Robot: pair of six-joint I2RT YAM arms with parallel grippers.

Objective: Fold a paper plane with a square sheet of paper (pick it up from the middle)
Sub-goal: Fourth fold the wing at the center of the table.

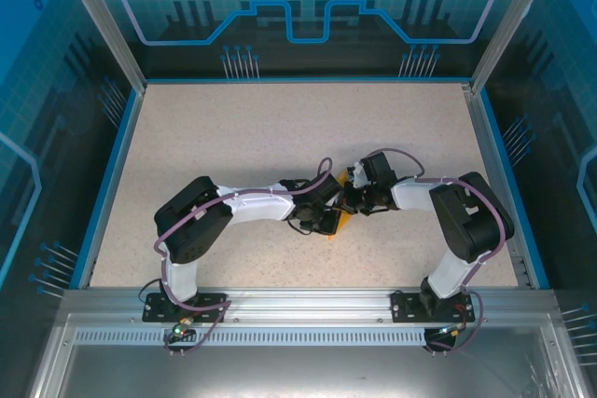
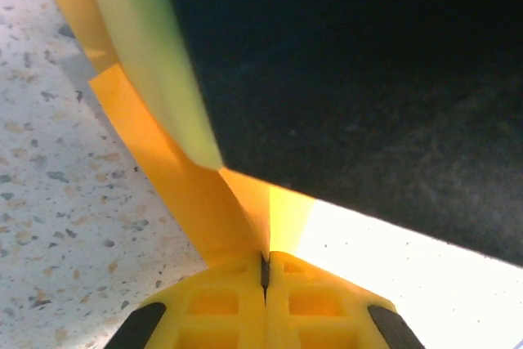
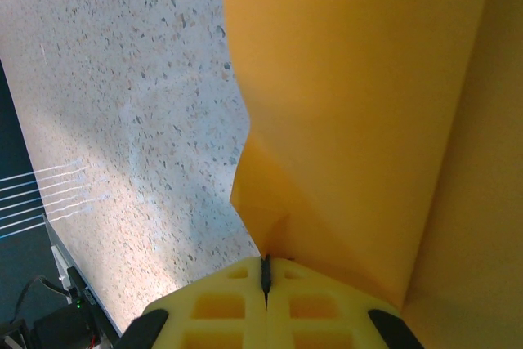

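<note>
The square sheet of paper (image 1: pixel 346 222) is orange, creased, and held up off the table between the two grippers at mid-table. My left gripper (image 2: pixel 264 261) is shut on a folded edge of the paper (image 2: pixel 192 194), which rises out of its closed yellow jaws. My right gripper (image 3: pixel 264 264) is shut on a creased corner of the same sheet (image 3: pixel 368 120), whose broad face spreads up and to the right. From above, the left gripper (image 1: pixel 332 212) and the right gripper (image 1: pixel 360 199) almost touch. The right arm's dark body (image 2: pixel 368 79) looms close over the left wrist camera.
The speckled beige table (image 1: pixel 280 128) has a blue rim and aluminium posts at its corners. Purple cables loop over both arms. A pale green finger (image 2: pixel 155 63) presses against the paper near the left wrist camera.
</note>
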